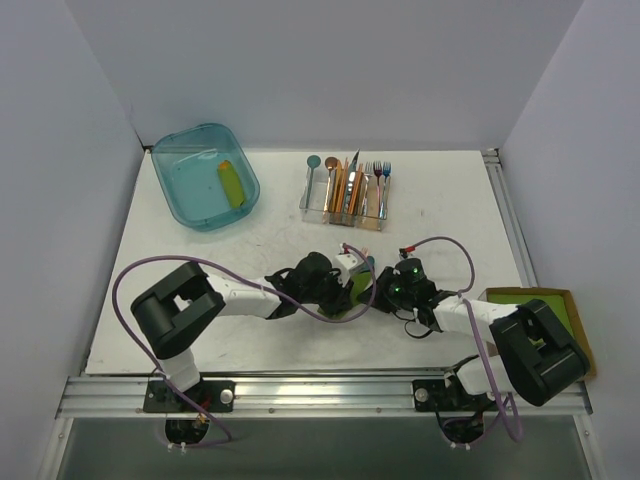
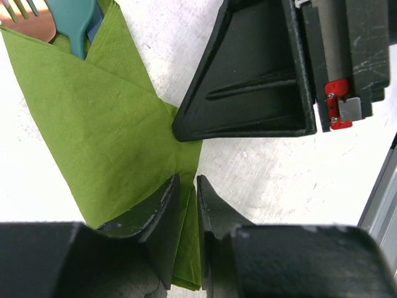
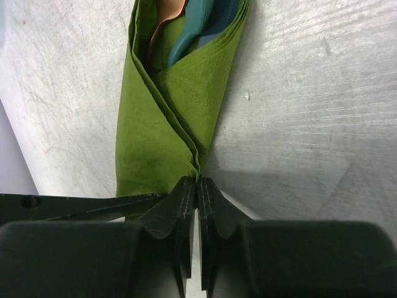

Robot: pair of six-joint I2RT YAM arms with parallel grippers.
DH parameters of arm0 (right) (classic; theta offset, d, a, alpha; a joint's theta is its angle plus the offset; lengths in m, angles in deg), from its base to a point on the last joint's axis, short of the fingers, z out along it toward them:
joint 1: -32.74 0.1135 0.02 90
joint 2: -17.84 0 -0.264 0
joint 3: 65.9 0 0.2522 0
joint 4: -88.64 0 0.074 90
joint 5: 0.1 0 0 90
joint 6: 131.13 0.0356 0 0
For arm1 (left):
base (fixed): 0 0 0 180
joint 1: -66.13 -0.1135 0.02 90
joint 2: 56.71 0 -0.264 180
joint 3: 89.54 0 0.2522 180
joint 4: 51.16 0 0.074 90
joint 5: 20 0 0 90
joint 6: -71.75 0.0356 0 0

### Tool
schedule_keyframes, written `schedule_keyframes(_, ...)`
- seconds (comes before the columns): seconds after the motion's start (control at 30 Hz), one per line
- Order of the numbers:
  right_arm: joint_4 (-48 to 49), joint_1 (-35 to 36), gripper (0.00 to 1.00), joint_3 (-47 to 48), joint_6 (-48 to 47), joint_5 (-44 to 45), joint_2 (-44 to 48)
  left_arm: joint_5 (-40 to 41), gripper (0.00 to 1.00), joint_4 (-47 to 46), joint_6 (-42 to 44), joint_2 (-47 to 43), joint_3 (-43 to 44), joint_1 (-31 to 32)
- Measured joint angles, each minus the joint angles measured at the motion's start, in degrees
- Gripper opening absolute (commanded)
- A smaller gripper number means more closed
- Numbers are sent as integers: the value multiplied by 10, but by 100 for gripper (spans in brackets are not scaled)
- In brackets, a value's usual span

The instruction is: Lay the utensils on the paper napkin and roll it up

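Black left gripper (image 2: pixel 186 202) jaws are opening at the lime-green paper napkin (image 2: pixel 105 124), already folded around the copper metal fork (image 2: pixel 25 23) and teal spoon (image 2: pixel 73 18) on the white table (image 3: pixel 310 93); right gripper (image 3: pixel 197 183) jaws are shut at its edge. Tightening is judged left.

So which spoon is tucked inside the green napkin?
The teal spoon, wrapped beside the copper fork in the folded napkin. The other spoons stand bare in the clear rack further back.
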State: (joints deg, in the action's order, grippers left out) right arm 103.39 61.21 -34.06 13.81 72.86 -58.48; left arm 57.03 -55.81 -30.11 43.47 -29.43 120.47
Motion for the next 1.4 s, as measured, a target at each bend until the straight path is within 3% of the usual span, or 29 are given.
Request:
schedule_keyframes(0.17, -1, 0, 0, 0, 1, 0, 0, 9, 38, 3, -1, -26, -14, 0)
schedule_keyframes(0.3, -7, 0, 0, 2, 1, 0, 0, 38, 65, 30, 3, -92, -25, 0)
schedule_keyframes(0.33, -9, 0, 0, 3, 1, 0, 0, 49, 77, 36, 3, -113, -29, 0)
schedule_keyframes(0.43, -18, 0, 0, 13, 1, 0, 0, 85, 83, 51, 6, -184, -49, 1)
schedule_keyframes(0.57, -26, 0, 0, 30, 0, 0, 2, 128, 84, 69, 14, -214, -56, 9)
schedule_keyframes(0.83, -44, 0, 0, 49, 0, 1, 9, 201, 88, 123, 21, -140, -52, 41)
schedule_keyframes(1.2, -54, 0, 0, 50, -1, 1, 10, 240, 92, 144, 21, -79, -6, 44)
schedule_keyframes(1.4, -58, 0, 0, 50, -1, 1, 12, 242, 87, 144, 20, -57, 9, 44)
